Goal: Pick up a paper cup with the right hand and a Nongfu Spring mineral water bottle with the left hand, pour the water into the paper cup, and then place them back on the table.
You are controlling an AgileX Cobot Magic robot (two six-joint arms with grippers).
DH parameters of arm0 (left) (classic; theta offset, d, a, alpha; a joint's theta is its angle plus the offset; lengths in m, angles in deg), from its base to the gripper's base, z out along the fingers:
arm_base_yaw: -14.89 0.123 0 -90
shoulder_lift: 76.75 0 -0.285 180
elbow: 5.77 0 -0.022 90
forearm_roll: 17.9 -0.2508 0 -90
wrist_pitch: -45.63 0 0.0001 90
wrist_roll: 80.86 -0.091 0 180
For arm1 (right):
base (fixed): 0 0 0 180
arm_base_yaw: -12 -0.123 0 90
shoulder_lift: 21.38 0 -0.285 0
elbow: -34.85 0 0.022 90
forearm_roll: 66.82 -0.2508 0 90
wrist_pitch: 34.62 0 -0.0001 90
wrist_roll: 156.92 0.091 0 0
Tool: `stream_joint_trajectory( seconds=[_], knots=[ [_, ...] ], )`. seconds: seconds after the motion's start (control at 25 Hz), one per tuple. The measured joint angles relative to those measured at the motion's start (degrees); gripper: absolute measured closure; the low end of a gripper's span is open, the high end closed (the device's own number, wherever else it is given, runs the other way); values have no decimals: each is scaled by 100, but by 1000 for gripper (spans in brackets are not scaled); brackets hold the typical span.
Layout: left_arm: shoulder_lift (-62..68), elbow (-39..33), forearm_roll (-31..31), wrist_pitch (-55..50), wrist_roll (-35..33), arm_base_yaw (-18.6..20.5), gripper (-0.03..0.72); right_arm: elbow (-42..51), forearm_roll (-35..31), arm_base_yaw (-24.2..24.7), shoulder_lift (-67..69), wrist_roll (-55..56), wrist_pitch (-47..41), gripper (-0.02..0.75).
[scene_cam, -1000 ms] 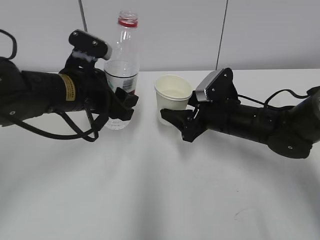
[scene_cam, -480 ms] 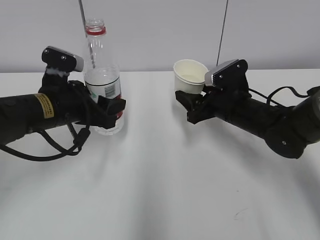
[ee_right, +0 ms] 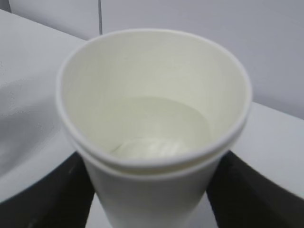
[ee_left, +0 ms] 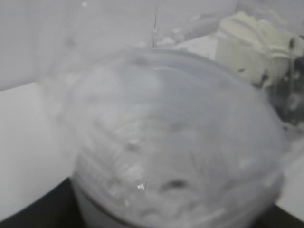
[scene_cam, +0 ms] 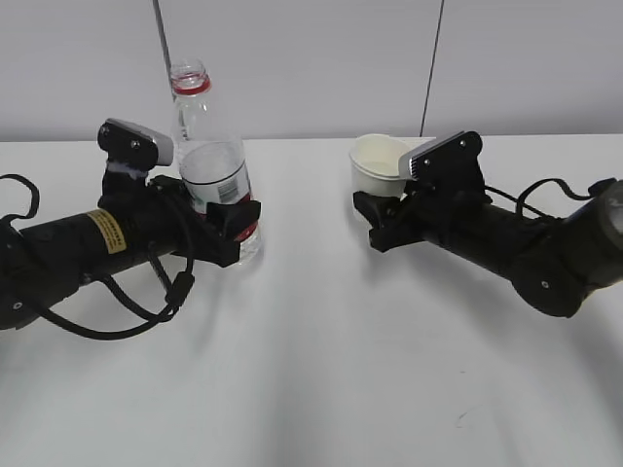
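My left gripper [scene_cam: 237, 226] is shut on the lower part of the Nongfu Spring mineral water bottle [scene_cam: 206, 161]. The bottle is capless and leans with its top a little to the left, and water shows in its lower half. In the left wrist view the bottle [ee_left: 175, 142] is a blur that fills most of the frame and hides most of the jaws. My right gripper [scene_cam: 375, 214] is shut on the paper cup [scene_cam: 378, 163]. In the right wrist view the cup [ee_right: 152, 190] is upright between my black fingers [ee_right: 42, 194], with a little water [ee_right: 159, 130] in it. I cannot tell whether either thing touches the table [scene_cam: 321, 370].
A grey panelled wall [scene_cam: 321, 58] runs behind the table's far edge. The paper cup also shows at the upper right of the left wrist view [ee_left: 247, 47]. A small dark mark [scene_cam: 465, 416] lies on the table at the front right.
Over the last second the arms drew apart, the cup going right. In the last half second both came down a little, and the bottle shifted slightly right.
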Motion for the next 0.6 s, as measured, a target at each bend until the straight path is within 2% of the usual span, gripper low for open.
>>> stream_joint_trajectory(
  seconds=[0.2, 0.6],
  knots=[
    [136, 0, 48, 127, -441, 0, 270, 0, 0, 0, 279, -9, 186, 227],
    [518, 0, 107, 473, -490, 5, 270, 0, -3, 0, 552, -103, 461, 227]
  ],
)
